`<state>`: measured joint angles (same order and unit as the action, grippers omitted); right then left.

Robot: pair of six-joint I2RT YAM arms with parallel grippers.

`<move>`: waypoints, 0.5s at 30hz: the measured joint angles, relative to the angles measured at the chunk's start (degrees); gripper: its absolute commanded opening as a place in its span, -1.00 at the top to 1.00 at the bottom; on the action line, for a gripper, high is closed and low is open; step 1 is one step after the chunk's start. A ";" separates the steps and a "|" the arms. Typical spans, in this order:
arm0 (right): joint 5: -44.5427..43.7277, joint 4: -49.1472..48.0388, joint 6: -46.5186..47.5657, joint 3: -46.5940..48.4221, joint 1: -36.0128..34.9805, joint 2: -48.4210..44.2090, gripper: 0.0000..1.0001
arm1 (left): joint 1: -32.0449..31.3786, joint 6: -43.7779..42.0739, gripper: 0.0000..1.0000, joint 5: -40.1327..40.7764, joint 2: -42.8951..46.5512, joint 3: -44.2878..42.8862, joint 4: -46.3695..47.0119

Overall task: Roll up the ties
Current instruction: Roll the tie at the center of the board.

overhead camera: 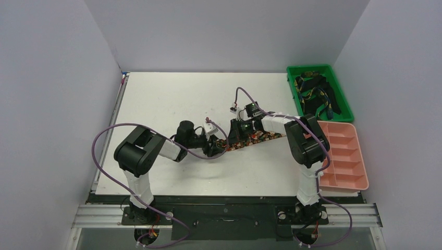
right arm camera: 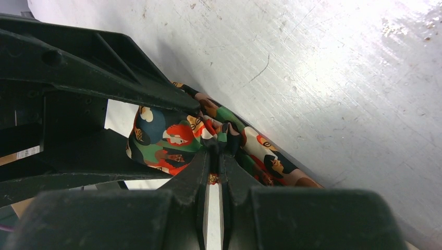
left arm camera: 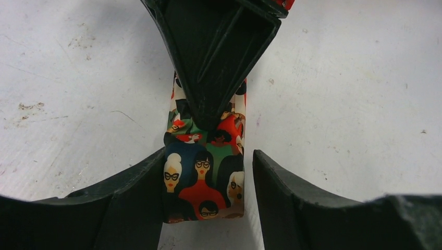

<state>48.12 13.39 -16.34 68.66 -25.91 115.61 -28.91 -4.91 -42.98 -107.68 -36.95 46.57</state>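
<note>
A tie (overhead camera: 256, 138) with a red, green and black print of faces lies across the middle of the white table. Its folded-over end (left arm camera: 206, 177) stands up between the fingers of my left gripper (left arm camera: 208, 156), which is open; the left finger touches the tie's edge and the right finger stands apart. My right gripper (right arm camera: 219, 148) is shut on a bunched fold of the tie (right arm camera: 172, 138) just beyond that end. It comes down from above in the left wrist view (left arm camera: 208, 109). From above, the left gripper (overhead camera: 216, 148) and right gripper (overhead camera: 233, 138) almost meet.
A green bin (overhead camera: 307, 68) at the back right holds several dark ties (overhead camera: 315, 96) with yellow and blue patterns. A pink tray (overhead camera: 341, 152) with divided compartments stands in front of it by the right wall. Grey walls close in three sides.
</note>
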 measured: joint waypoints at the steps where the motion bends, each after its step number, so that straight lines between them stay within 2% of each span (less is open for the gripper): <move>1: -0.02 -0.48 -0.02 -0.33 -0.02 -0.15 1.00 | 0.00 0.04 -0.18 0.07 0.00 0.17 0.11; 5: -0.09 -2.05 -0.26 -1.46 -0.02 -0.74 1.00 | -0.04 0.20 -0.19 0.37 0.02 1.53 0.85; 11: -0.11 -3.26 -0.72 -2.21 -0.02 -1.01 1.00 | -0.28 0.00 0.25 1.77 0.11 1.88 1.18; 15: 0.00 -3.63 -0.98 -2.49 -0.20 -1.03 1.00 | -0.37 -0.13 0.28 2.69 1.40 1.73 -0.57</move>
<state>48.12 9.76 -17.32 66.17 -26.11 114.59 -29.28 -5.04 -40.29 -106.28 -35.22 46.00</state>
